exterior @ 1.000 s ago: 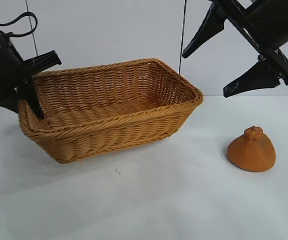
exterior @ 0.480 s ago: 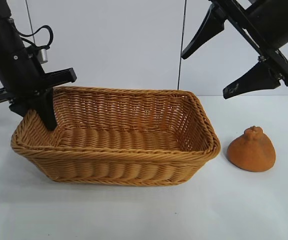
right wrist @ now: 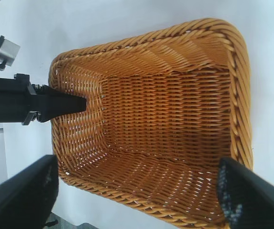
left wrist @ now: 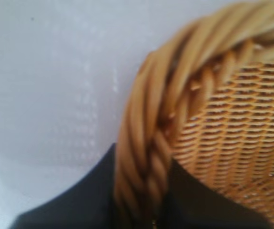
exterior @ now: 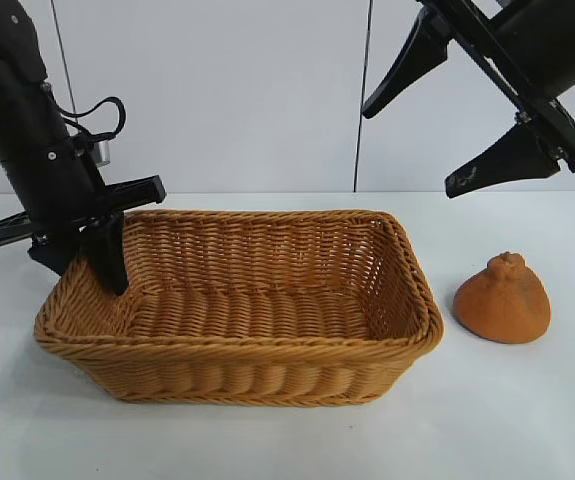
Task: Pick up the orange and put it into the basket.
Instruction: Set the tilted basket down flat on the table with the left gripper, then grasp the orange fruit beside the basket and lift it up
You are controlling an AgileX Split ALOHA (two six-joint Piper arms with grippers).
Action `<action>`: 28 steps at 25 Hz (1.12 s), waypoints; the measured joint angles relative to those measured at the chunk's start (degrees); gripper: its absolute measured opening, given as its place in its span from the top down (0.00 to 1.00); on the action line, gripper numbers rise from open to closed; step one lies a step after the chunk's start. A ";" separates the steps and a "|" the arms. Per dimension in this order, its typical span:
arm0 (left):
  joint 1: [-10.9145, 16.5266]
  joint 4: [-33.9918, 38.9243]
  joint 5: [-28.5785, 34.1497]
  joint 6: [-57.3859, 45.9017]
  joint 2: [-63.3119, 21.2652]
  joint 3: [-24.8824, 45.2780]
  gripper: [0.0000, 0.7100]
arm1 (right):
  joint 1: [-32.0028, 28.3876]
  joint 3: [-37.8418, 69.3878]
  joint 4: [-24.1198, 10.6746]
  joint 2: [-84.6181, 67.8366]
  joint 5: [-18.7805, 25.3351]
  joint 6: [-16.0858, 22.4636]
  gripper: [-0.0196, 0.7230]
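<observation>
At basket (exterior: 267, 375) rim, left claw (exterior: 85, 262); orange (exterior: 503, 300) apart, on table (exterior: 287, 440).

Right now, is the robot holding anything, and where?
The left gripper holds the basket by its left-end rim. The right gripper, open above the basket, holds nothing.

You are looking at a basket (exterior: 267, 370) showing tan-orange wicker, tightly ribbed weave and a braided rim; an orange (exterior: 503, 300) showing dull, matte orange-brown; a table (exterior: 527, 420) showing plain white. Both grippers' fingers (exterior: 107, 262) are showing black, possibly matte.
</observation>
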 joint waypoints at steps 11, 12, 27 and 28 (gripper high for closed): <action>7.53 13.61 3.78 0.12 -14.54 -0.37 0.08 | 0.00 0.00 0.00 0.00 0.00 0.00 0.14; 8.87 15.61 4.62 0.06 -15.27 -0.37 0.08 | 0.00 0.00 0.00 0.00 0.00 0.00 0.14; 15.30 19.54 13.01 2.39 -27.33 5.61 0.10 | 0.00 0.00 -0.46 0.00 0.51 0.00 0.14; 15.30 19.54 13.01 2.47 -29.10 7.60 0.10 | 0.00 0.00 -0.51 0.00 0.51 0.00 0.14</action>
